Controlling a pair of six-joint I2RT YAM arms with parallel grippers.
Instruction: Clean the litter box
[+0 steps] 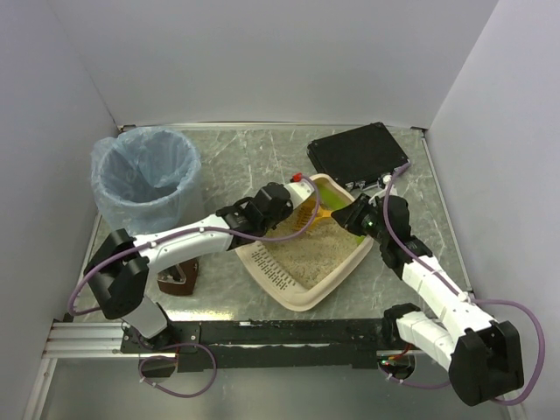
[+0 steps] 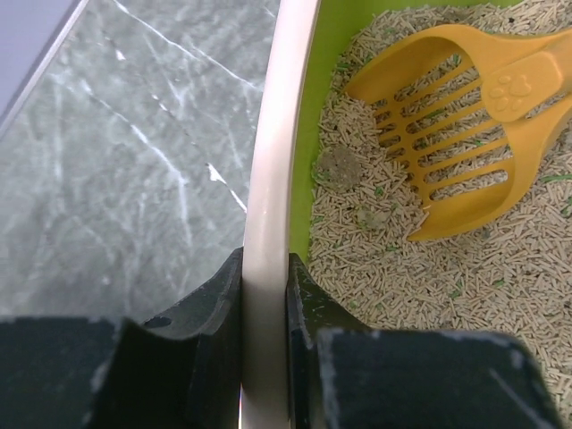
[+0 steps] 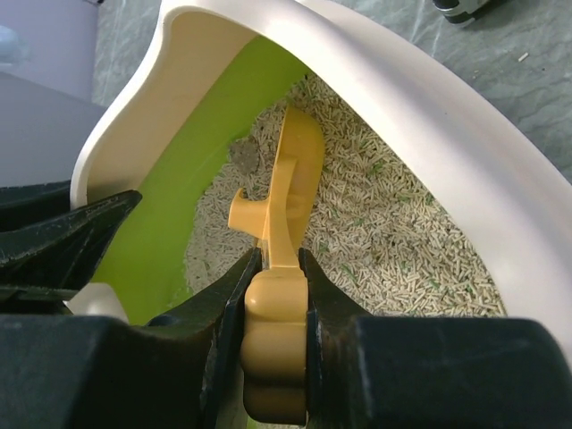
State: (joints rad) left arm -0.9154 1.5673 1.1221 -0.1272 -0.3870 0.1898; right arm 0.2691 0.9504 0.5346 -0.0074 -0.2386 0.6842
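The beige litter box (image 1: 302, 300) lies at the table's middle, with a lime-green inner wall (image 3: 201, 161) and sandy pellets (image 2: 500, 286) inside. My left gripper (image 1: 293, 203) is shut on the box's far-left rim (image 2: 268, 152), one finger outside and one inside (image 2: 265, 273). My right gripper (image 1: 354, 219) is shut on the handle of a yellow slotted scoop (image 1: 315, 213). The handle sits between its fingers (image 3: 279, 261). The scoop's head (image 2: 447, 134) rests on the pellets at the far corner, beside a grey clump (image 2: 338, 167), which also shows in the right wrist view (image 3: 243, 156).
A round bin with a blue bag (image 1: 144, 179) stands at the back left. A black case (image 1: 359, 150) lies behind the box. A small brown object (image 1: 179, 278) sits by the left arm. Grey walls enclose the table, and a rail (image 1: 262, 332) runs along the near edge.
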